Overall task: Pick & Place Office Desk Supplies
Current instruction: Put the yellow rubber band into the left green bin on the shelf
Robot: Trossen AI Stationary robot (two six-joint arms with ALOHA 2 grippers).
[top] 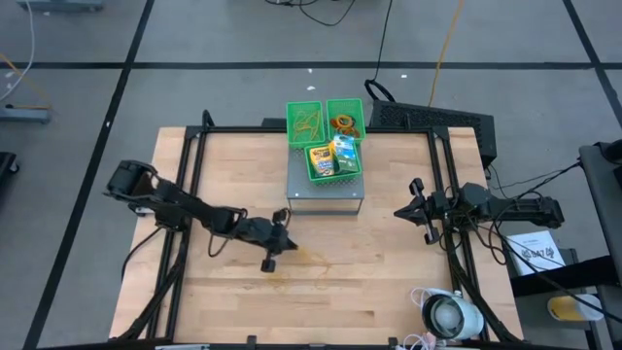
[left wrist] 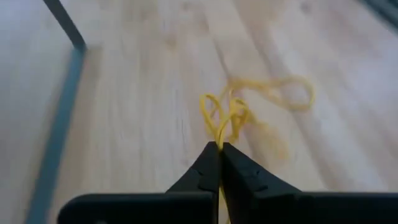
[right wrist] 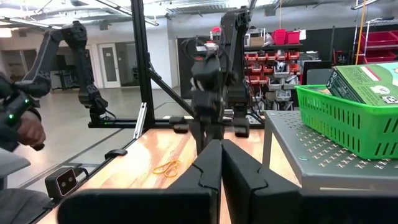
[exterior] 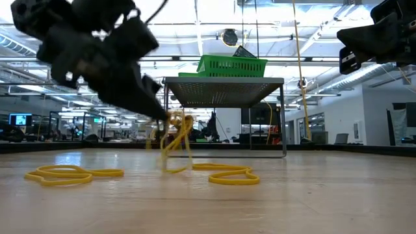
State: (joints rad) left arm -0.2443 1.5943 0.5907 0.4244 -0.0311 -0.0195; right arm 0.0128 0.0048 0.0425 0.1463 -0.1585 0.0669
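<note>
A tangle of yellow rubber bands [exterior: 177, 140] hangs from my left gripper [exterior: 162, 117], which is shut on it near the middle of the table [top: 284, 243]. More loose bands lie flat on the wood [exterior: 71, 174] [exterior: 227, 174]. Green mesh bins [top: 326, 136] stand on a grey metal stand [top: 326, 199] at the far middle. They hold rubber bands, coloured rings, a crayon box [top: 321, 158] and a green-white packet [top: 345, 151]. My right gripper [top: 413, 209] waits shut at the table's right, above the wood. My left gripper pinches the top of the rubber band tangle [left wrist: 221, 132] between its two fingertips [left wrist: 208, 155]. It comes slanting down from the table's left. Several strands hang slack below the fingers, and their lower loops [exterior: 174, 168] reach down to the table.
The stand with the bins rises just beyond the left gripper. A white round device with cables [top: 452, 316] sits at the near right corner. A black frame rail [left wrist: 62, 118] runs along the table's left side. Bare wood lies toward the near edge.
</note>
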